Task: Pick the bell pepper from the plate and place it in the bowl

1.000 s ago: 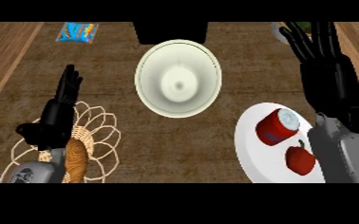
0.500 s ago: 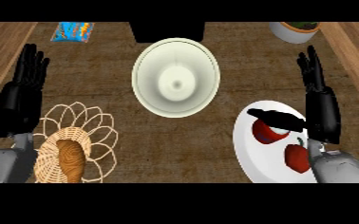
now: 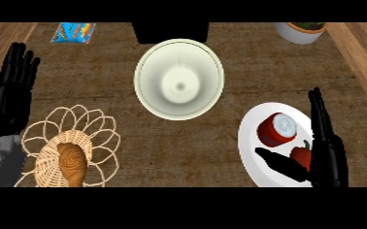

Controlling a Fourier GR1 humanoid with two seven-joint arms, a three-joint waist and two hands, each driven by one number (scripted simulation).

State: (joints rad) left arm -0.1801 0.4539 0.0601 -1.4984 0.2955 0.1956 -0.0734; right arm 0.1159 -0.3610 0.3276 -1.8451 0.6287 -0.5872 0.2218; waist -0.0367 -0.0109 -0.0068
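Brown wooden counter [image 3: 114, 97] under cream bowl [image 3: 179, 79]

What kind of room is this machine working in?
Most likely a kitchen, seen from above a wooden counter. A cream bowl sits in the middle, a white plate carries a red bell pepper and a red can, and a wicker basket holds bread.
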